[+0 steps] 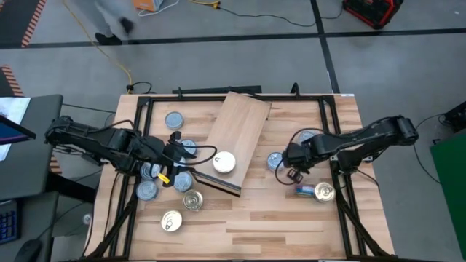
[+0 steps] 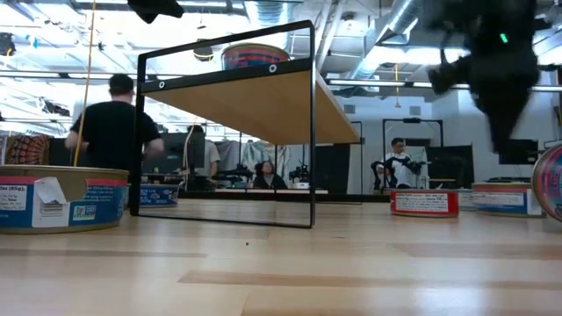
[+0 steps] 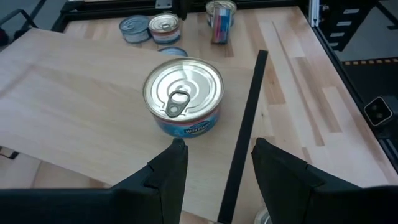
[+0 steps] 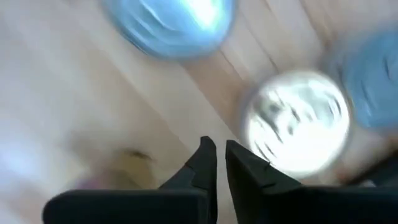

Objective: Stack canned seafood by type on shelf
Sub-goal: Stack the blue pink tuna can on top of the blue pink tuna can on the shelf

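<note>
A slatted wooden table (image 1: 291, 225) carries a tilted wooden shelf (image 1: 240, 127) with one silver-lidded tin (image 1: 224, 162) on it; loose tins (image 1: 175, 120) cluster on the table's left, others (image 1: 275, 161) lie on its right

Grey concrete floor (image 1: 240, 62) crossed by black tape lines (a yellow cable (image 1: 109, 51) trails across), bright ceiling lights (image 2: 369, 57) overhead

Behind my slatted table (image 1: 291, 225), a person in a black top (image 2: 112, 132) stands with their back turned. Further behind the table, two seated people (image 2: 265, 175) and another (image 2: 399, 167) face me.
</note>
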You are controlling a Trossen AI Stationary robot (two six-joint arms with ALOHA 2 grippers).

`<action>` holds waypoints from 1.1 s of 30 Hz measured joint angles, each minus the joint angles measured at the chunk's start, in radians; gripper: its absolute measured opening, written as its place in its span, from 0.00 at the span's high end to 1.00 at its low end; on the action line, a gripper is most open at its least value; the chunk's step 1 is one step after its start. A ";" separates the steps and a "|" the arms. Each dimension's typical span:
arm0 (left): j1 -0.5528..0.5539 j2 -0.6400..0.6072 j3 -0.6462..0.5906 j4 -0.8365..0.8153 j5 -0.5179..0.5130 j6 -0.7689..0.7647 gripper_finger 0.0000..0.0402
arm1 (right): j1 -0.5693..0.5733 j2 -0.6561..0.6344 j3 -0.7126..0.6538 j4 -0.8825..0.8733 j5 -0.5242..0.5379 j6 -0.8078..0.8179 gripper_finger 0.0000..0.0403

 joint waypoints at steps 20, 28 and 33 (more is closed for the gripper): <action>-0.016 0.003 -0.048 0.127 -0.058 0.017 0.57 | 0.309 0.119 0.144 -0.078 -0.068 0.052 0.07; -0.051 0.002 -0.054 0.140 -0.107 0.029 0.57 | 0.362 0.181 0.159 -0.135 -0.068 0.034 0.06; -0.054 0.002 -0.054 0.132 -0.169 -0.006 0.56 | 0.364 0.216 0.159 -0.146 -0.068 0.017 0.06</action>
